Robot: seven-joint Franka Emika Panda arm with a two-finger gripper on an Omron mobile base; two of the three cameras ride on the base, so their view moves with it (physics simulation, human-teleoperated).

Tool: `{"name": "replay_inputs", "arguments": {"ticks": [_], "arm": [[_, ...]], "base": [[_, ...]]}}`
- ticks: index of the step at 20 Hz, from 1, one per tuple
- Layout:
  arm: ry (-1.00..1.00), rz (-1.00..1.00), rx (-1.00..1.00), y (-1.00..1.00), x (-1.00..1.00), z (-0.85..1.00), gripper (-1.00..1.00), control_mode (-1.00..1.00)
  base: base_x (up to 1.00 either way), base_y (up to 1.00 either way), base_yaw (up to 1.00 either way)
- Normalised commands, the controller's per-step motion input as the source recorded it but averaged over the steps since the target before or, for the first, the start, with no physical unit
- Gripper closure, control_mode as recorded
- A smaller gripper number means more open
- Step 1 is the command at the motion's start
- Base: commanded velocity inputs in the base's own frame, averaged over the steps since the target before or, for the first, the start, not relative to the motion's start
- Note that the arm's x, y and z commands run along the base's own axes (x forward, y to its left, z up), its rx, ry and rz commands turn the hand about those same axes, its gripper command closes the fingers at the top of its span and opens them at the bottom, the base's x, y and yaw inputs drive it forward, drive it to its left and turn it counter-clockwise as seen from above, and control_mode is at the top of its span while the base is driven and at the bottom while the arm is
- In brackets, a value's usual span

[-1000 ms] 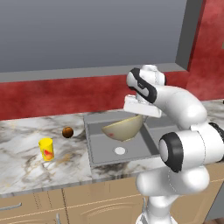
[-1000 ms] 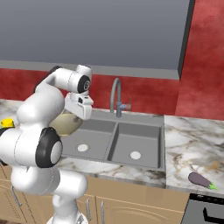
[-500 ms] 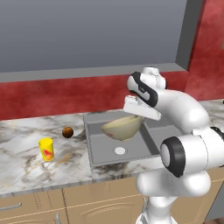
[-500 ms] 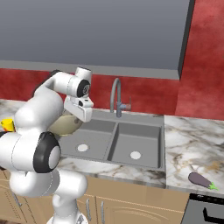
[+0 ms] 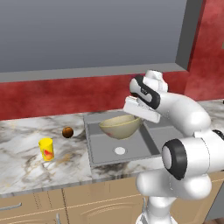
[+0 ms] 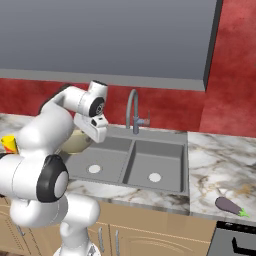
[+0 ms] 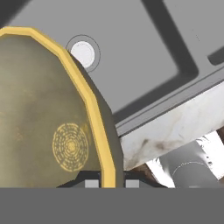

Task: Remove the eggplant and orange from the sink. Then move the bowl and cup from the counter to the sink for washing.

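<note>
The tan-yellow bowl (image 5: 119, 126) hangs tilted over the left basin of the grey sink (image 5: 103, 148), above its white drain (image 5: 119, 151). My gripper (image 5: 139, 114) is shut on the bowl's right rim. In the hand view the bowl (image 7: 43, 118) takes up the left side, and its yellow rim runs down between my fingertips (image 7: 90, 183). The yellow cup (image 5: 46, 149) stands on the counter left of the sink, with the dark orange (image 5: 67, 132) behind it. The eggplant (image 6: 230, 205) lies on the counter right of the sink (image 6: 150, 160).
A curved grey tap (image 6: 134, 111) stands behind the sink, between the basins. The marble counter (image 5: 26, 166) stretches to both sides. A red wall and a grey cabinet rise behind it. A dark stove corner (image 6: 237, 242) sits at the lower right.
My gripper has sunk slightly toward the left basin with the bowl in it. The cup, orange and eggplant have not moved.
</note>
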Motion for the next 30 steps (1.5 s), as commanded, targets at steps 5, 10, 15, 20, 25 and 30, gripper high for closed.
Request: {"name": "replay_inputs", "arguments": {"ticks": [5, 10, 15, 20, 25, 30], "arm": [[-0.07, 0.00, 0.07, 0.02, 0.15, -0.14, 1.00, -1.00], [0.00, 0.00, 0.02, 0.00, 0.20, -0.15, 1.00, -1.00], [0.00, 0.00, 0.01, 0.00, 0.27, -0.17, 1.00, -1.00], [0.00, 0.00, 0.00, 0.00, 0.27, -0.17, 1.00, -1.00], [0.00, 0.00, 0.02, 0.00, 0.23, -0.16, 1.00, -1.00], [0.01, 0.00, 0.02, 0.00, 0.19, -0.18, 1.00, -1.00]], "base": [[0.00, 0.00, 0.00], [0.00, 0.00, 0.00], [0.00, 0.00, 0.00], [0.00, 0.00, 0.00], [0.00, 0.00, 0.00], [0.00, 0.00, 0.00]]}}
